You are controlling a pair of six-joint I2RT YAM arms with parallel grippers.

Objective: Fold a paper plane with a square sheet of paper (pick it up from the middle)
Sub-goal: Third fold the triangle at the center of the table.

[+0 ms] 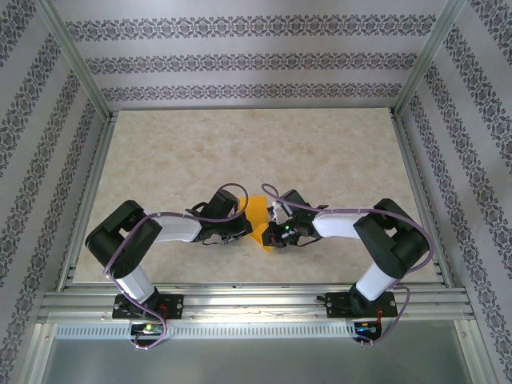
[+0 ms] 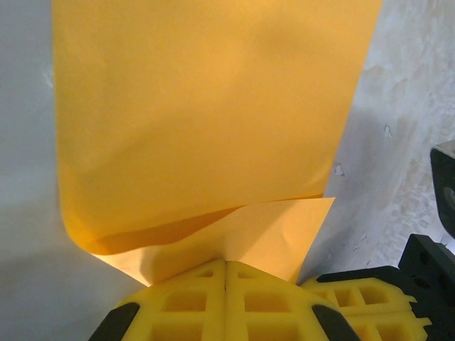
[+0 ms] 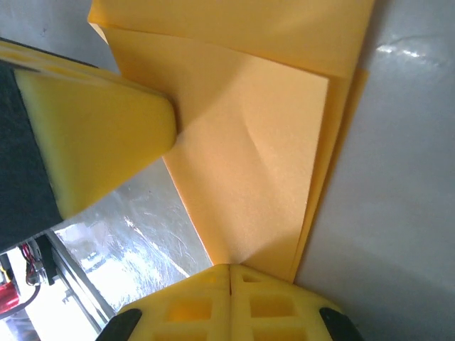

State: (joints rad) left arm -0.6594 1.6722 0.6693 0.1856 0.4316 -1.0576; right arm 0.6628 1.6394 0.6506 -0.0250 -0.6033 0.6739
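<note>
1. The square sheet of paper [image 2: 206,106], bright orange and already doubled over on itself, lies on the table [image 1: 264,152]. It sits midway between the left and right edges and nearer the near edge than the far one.
2. The left gripper [image 2: 226,273] is clamped tight on one edge of the sheet. The right gripper [image 3: 229,273] pinches another edge with its jaws closed, just beside the left.
3. This looks like a fold made on the table top. To do it well, I judge one pinch should anchor while the other carries its edge over, lining up the layers before pressing.
4. Thin paper slips or tears — move slowly and do not pull the pinches apart.
5. A soft crease [image 3: 249,149] crosses the top layer — sharpen it only once the edges meet.
6. No brand, label or writing is legible; the paper is plain.
</note>
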